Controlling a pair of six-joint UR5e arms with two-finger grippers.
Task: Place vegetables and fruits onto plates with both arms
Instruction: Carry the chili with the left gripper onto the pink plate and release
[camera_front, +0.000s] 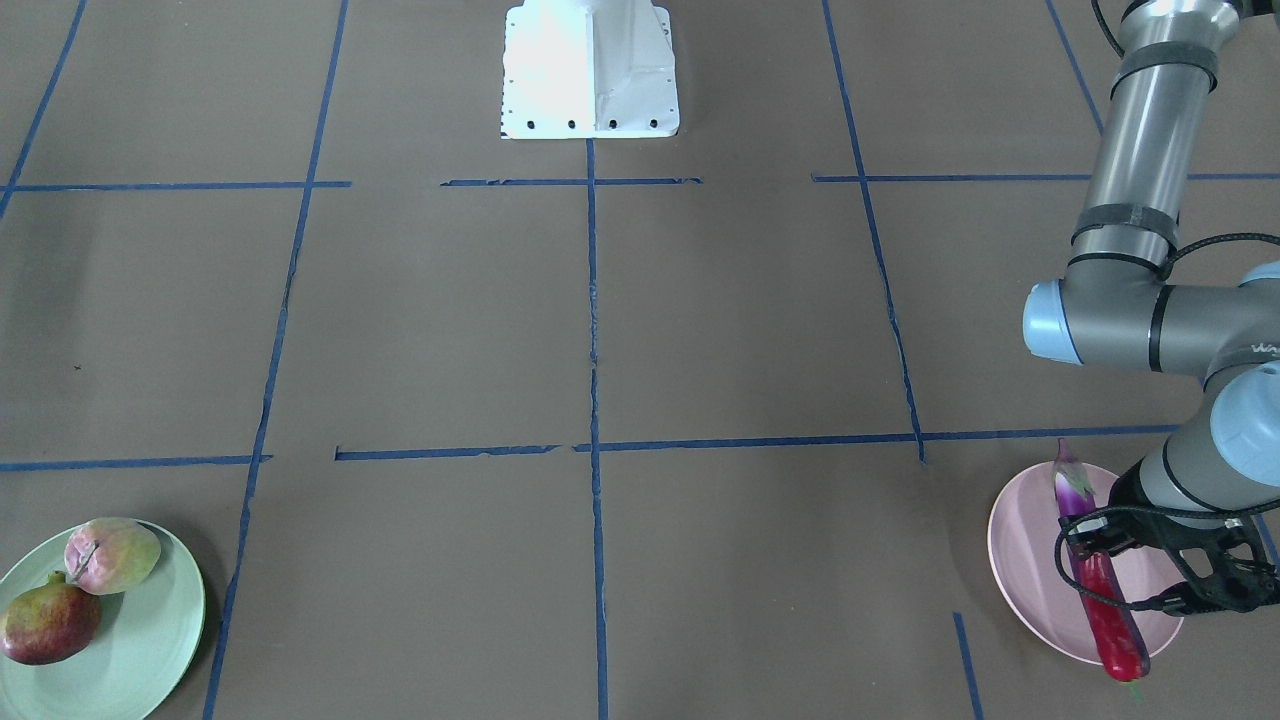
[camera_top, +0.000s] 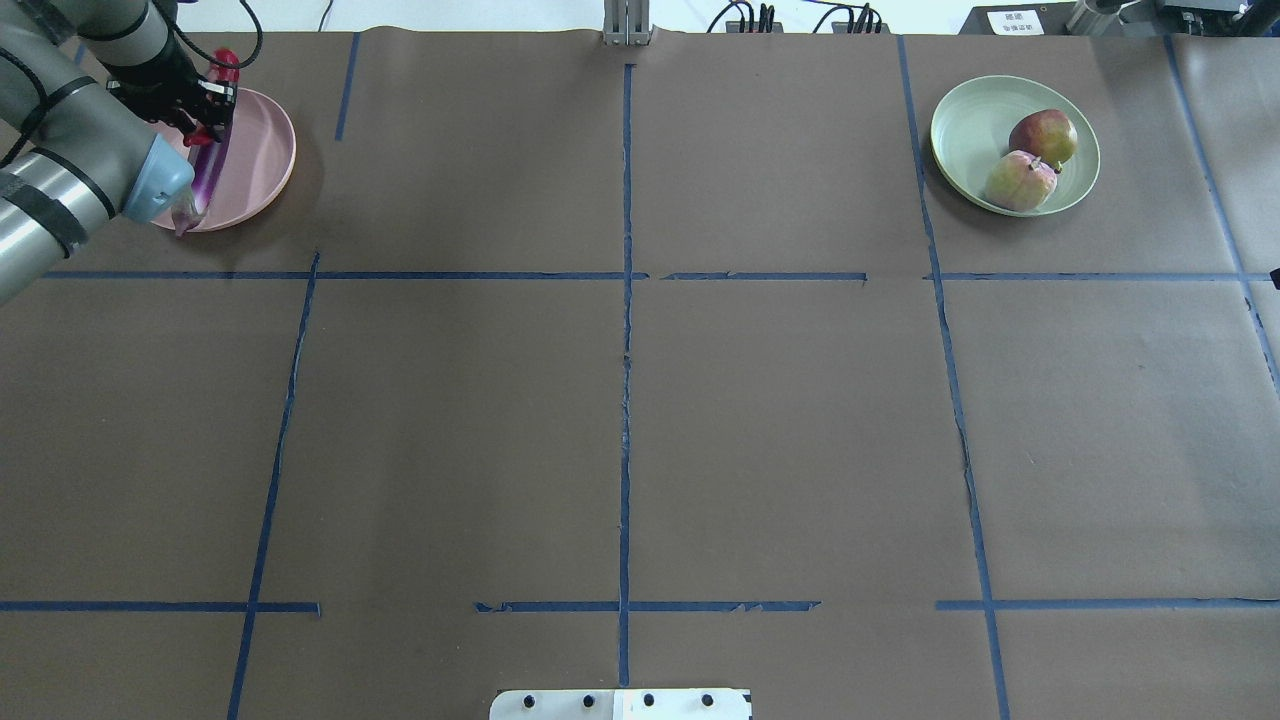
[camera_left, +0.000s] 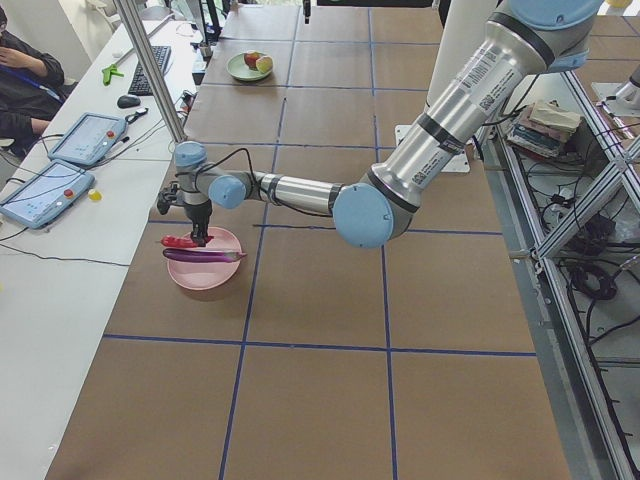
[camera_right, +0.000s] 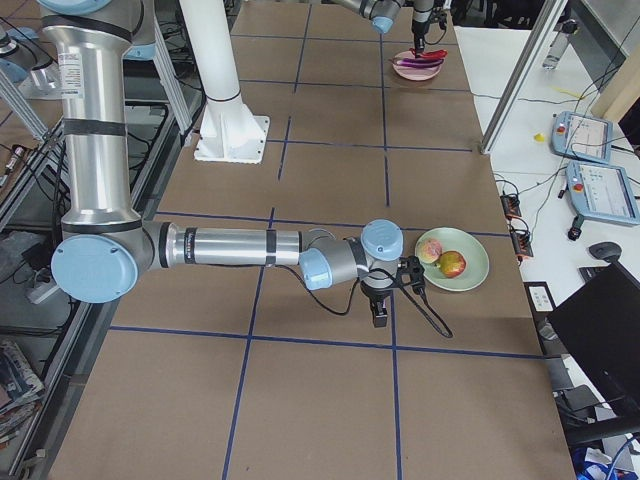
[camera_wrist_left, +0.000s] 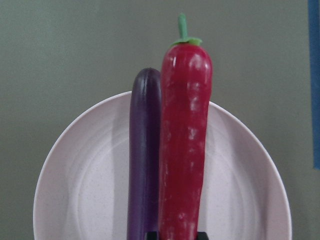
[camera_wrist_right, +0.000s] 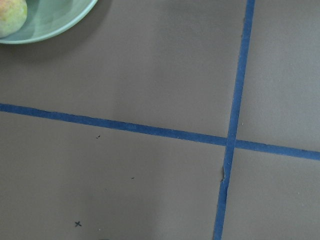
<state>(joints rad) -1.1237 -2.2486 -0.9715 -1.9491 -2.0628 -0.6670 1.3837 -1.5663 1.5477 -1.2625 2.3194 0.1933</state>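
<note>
**A:** So, where is the chili pepper (camera_wrist_left: 185, 140) sitting at this moment?

**B:** The left gripper (camera_front: 1092, 553) is holding it over the pink plate (camera_wrist_left: 240, 170). Its fingers (camera_wrist_left: 151, 236) are pinching the end opposite the green stem, and the stem is pointing out past the plate's rim.

**A:** And the eggplant (camera_wrist_left: 144, 160)?

**B:** It is lying across that same plate, running parallel to the pepper and close beside it. I cannot tell whether the two are touching. The plate is resting near the far left corner of the tabletop (camera_top: 780, 430), as the robot is facing it.

**A:** What is going on at the other end?

**B:** The green plate (camera_top: 965, 120) is sitting near the far right corner. It is carrying the pomegranate (camera_top: 1043, 136) and the peach (camera_top: 1020, 180), which are lying side by side and seem to be touching.

**A:** Is the right gripper (camera_right: 380, 305) doing anything there?

**B:** It is hanging just beside the green plate, on the side nearer the robot, with its fingers pointing down at the tabletop. Its wrist camera is looking at blue tape lines (camera_wrist_right: 235, 100) crossing on bare brown surface, with the plate's rim in one corner.

**A:** Are those fingers spread or closed?

**B:** I cannot tell, as only a distant side view is showing them.
</note>
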